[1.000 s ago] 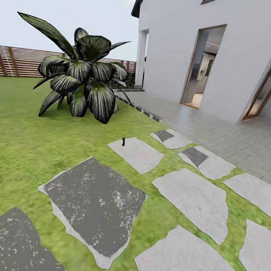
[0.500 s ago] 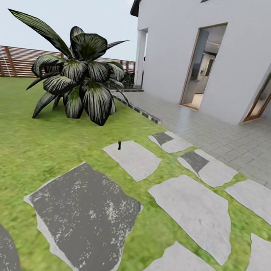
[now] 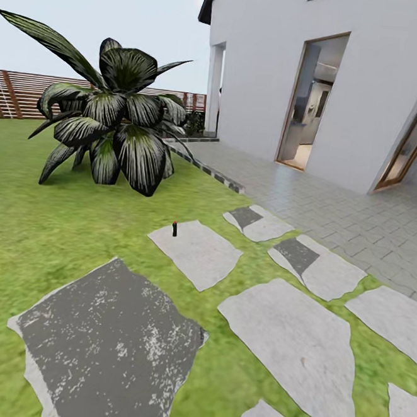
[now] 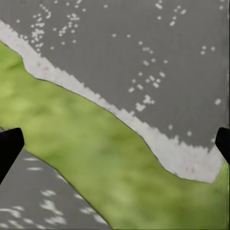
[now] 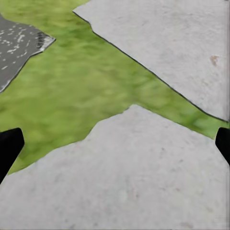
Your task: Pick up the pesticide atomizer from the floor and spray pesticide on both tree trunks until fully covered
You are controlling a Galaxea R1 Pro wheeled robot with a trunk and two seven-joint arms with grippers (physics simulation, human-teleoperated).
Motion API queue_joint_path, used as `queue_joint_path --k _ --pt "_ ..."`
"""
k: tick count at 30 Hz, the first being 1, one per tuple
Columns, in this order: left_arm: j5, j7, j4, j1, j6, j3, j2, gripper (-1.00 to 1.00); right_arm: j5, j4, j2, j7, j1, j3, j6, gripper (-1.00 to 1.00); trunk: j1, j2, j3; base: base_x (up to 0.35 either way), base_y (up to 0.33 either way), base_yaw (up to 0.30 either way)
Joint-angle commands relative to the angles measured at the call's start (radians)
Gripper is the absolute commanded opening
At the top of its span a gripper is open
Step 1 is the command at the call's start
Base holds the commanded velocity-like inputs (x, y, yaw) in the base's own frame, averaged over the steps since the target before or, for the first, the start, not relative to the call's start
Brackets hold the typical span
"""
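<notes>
Green lawn (image 3: 36,231) and grey paving slabs (image 3: 292,339) stretch beside a white house (image 3: 346,81), a slat fence (image 3: 22,94) behind a broad-leaved plant (image 3: 111,124). A small dark sprayer (image 3: 174,229) stands upright, long axis vertical, at one slab's far corner. Left gripper (image 4: 115,143) and right gripper (image 5: 115,143) hang spread wide, holding nothing, above the paving.

Green lawn (image 3: 53,245) is set with grey paving slabs (image 3: 291,342); a small dark object with an orange top (image 3: 174,229) is stood upright at one slab's edge (image 3: 195,251). A broad-leaved plant (image 3: 114,131) is rooted in the grass.
</notes>
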Motion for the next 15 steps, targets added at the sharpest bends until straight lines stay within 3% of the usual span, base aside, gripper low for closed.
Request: queue_joint_path --k 1,6,7,15 --pt "0.000 0.000 0.000 0.000 0.000 0.000 0.000 1.00 0.000 0.000 0.000 -0.001 0.000 0.000 0.000 1.00 0.000 0.000 0.000 0.292 -0.197 0.000" --pt "0.000 0.000 0.000 0.000 0.000 0.000 0.001 1.00 -0.002 -0.002 0.002 -0.003 0.000 0.000 0.000 1.00 0.000 0.000 0.000 0.292 -0.197 0.000" --pt "0.000 0.000 0.000 0.000 -0.001 0.032 0.000 1.00 -0.001 -0.002 0.002 -0.003 0.000 0.001 0.000 1.00 0.000 0.000 0.000 0.292 -0.197 0.000" --pt "0.000 0.000 0.000 0.000 -0.001 0.037 0.000 1.00 -0.001 -0.002 0.001 -0.003 0.000 0.000 0.000 1.00 0.000 0.000 0.000 0.292 -0.197 0.000"
